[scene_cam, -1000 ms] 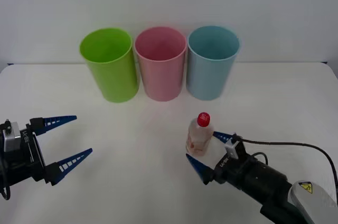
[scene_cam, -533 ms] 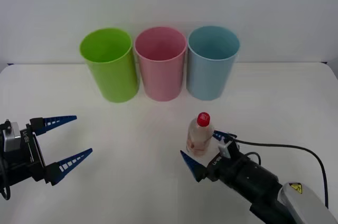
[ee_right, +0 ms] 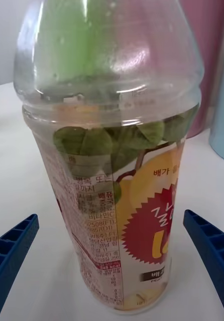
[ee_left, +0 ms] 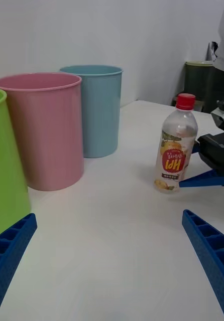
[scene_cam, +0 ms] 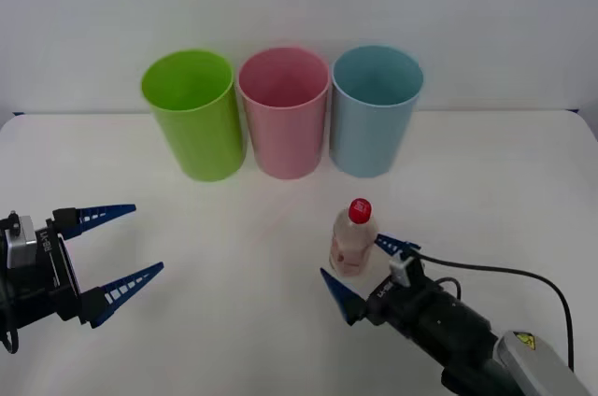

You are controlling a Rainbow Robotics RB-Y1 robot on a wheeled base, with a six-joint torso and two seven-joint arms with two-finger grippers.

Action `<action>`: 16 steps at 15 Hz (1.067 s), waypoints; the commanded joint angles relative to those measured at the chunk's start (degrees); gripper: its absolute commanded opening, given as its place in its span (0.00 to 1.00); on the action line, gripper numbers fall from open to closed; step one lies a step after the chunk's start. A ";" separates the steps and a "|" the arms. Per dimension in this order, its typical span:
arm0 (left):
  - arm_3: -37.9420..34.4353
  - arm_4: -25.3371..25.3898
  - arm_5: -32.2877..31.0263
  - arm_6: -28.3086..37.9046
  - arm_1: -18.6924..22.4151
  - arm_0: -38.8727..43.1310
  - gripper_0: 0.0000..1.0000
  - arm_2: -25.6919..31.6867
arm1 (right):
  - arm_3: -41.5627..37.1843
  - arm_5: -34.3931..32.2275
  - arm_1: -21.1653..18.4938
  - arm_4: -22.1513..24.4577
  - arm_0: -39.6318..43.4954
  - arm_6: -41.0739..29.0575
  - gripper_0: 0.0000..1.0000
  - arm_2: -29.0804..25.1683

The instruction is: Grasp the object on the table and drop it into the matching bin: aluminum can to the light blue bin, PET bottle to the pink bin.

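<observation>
R gripper (scene_cam: 367, 268) low on table (scene_cam: 523, 181), fingers spread wide either side of bottle (scene_cam: 353, 239), not touching. Bottle upright, in front of blue bin (scene_cam: 374, 111) & pink bin (scene_cam: 284, 114). L gripper (scene_cam: 121, 248) spread too, parked far left.

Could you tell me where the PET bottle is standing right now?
In the front view, the PET bottle stands upright on the table, right of centre, between the right gripper's open fingers, nearer the robot than the light blue bin.
</observation>
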 commanded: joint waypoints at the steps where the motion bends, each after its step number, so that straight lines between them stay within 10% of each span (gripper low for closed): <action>1: 0.00 0.00 0.00 0.00 0.00 0.00 1.00 0.00 | 0.32 -0.14 0.01 -2.22 -0.07 1.04 1.00 0.71; 8: 0.00 0.00 0.00 0.00 0.00 0.00 1.00 0.00 | 0.32 -0.14 0.45 -3.10 -0.34 2.80 1.00 0.79; 10: 0.00 0.00 0.00 0.00 0.00 0.00 1.00 0.00 | 0.32 -0.06 0.63 -3.37 -0.69 3.33 0.03 0.79; 16: 0.00 0.00 0.00 0.00 0.00 0.00 1.00 0.00 | 0.32 -0.06 0.63 -4.07 -0.78 5.00 0.00 0.79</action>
